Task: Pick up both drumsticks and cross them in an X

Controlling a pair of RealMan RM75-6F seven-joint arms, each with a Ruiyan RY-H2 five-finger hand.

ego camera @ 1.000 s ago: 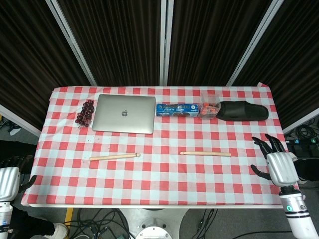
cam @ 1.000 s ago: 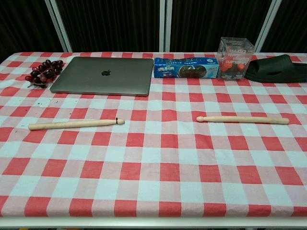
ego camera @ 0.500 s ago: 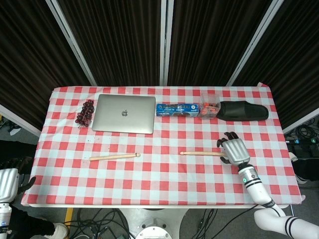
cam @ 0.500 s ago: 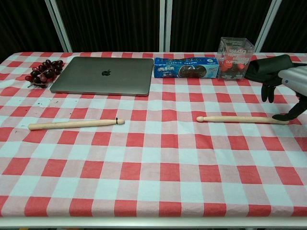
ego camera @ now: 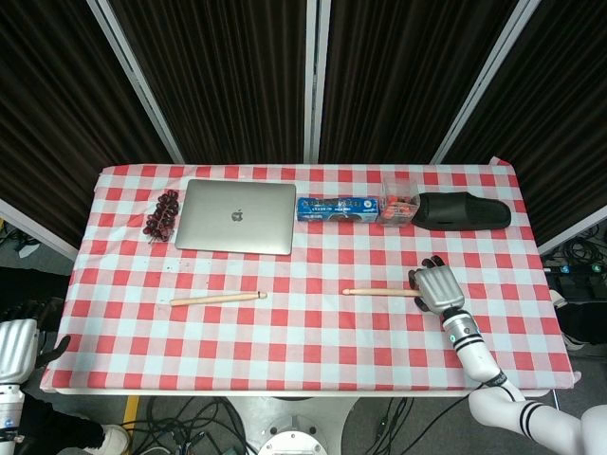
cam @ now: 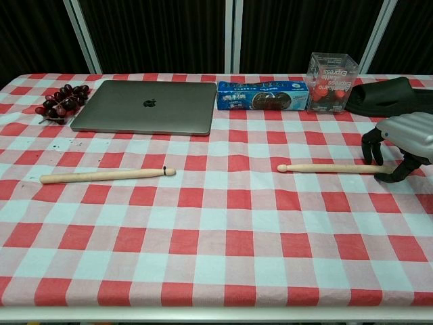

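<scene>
Two drumsticks lie flat on the checked table [ego camera: 313, 365], both in front of the laptop [ego camera: 237, 216]: the left drumstick [ego camera: 217, 299] straight before it, the right drumstick [ego camera: 381, 292] off to the laptop's right, well apart from the first, tips pointing toward each other. The right hand [ego camera: 436, 285] sits over the butt end of the right drumstick. The chest view shows what the head view hides: the fingers [cam: 370, 145] arch down on the far side of the stick with the thumb on the near side, tips at the cloth, straddling it; whether they actually clamp it I cannot tell. Only the head view shows the left hand [ego camera: 19, 343], hanging off the table's left edge, well away from the laptop, its fingers mostly out of sight.

To the laptop's left lies one bunch of grapes [cam: 62, 98]. To its right stand one blue biscuit pack [cam: 262, 95], then one clear box [cam: 331, 72], then one black slipper [ego camera: 463, 211].
</scene>
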